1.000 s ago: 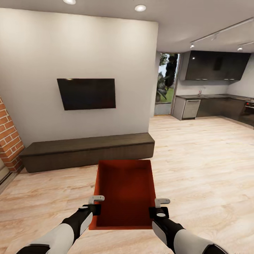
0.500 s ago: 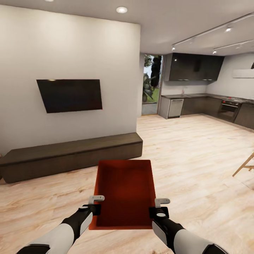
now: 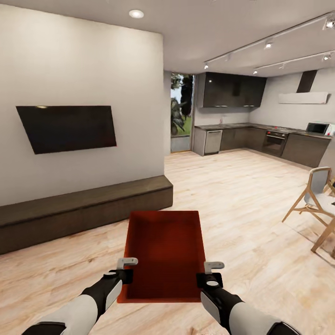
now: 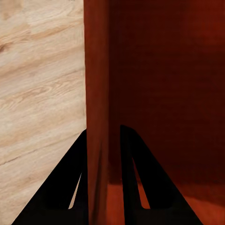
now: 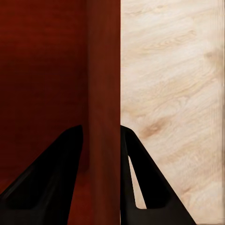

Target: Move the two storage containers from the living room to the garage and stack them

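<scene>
Both end effectors, left [image 3: 126, 269] and right [image 3: 210, 273], pinch the side walls of the bin [image 3: 164, 251] at 6 o'clock above the wood floor [image 3: 251, 204]; a sharp turn could slip it.

Showing are one orange-red rectangular open-top storage container [image 3: 165, 253], one black wall-mounted television [image 3: 67, 128], one long dark wooden bench [image 3: 83, 211] and one light-wood chair [image 3: 314, 200].

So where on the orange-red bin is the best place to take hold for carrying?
The storage container is best held by its two long side walls, one gripper from each side, a thin rim between the fingers: left gripper, right gripper.
</scene>
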Available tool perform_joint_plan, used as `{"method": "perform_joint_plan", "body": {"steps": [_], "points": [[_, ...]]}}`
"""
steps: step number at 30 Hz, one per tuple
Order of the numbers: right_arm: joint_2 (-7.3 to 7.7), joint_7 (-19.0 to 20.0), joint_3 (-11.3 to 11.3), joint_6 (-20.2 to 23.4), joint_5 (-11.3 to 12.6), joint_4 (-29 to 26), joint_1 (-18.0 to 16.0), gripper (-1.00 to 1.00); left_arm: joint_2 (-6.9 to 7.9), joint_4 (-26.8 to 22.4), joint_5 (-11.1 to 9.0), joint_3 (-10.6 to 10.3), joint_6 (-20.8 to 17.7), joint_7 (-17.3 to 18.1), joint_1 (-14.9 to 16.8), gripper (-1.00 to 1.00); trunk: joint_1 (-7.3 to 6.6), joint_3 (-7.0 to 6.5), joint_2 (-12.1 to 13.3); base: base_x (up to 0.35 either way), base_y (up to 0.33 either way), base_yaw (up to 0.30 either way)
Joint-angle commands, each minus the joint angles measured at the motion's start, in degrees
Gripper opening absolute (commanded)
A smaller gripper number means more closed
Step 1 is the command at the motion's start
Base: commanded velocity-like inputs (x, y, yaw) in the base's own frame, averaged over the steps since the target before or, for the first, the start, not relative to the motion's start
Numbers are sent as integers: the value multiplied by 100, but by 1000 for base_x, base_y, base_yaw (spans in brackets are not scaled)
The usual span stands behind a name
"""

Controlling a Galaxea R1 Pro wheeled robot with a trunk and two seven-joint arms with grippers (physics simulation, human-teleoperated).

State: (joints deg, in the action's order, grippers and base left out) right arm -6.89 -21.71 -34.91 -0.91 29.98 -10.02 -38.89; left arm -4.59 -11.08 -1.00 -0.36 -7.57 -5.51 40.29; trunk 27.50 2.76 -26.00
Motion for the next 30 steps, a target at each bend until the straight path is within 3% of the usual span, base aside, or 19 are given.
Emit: {"method": "perform_joint_plan", "body": {"steps": [1,30], "points": [[12,-57,88,-23,7,62,-5,-100,89,-25,100,291,-43,-56,5,-100,3,10,-12,0,0,-252],[13,-57,90,-23,7,62,-7,-100,90,-25,100,297,-43,-56,5,-100,3,-54,-12,0,0,-252]]}}
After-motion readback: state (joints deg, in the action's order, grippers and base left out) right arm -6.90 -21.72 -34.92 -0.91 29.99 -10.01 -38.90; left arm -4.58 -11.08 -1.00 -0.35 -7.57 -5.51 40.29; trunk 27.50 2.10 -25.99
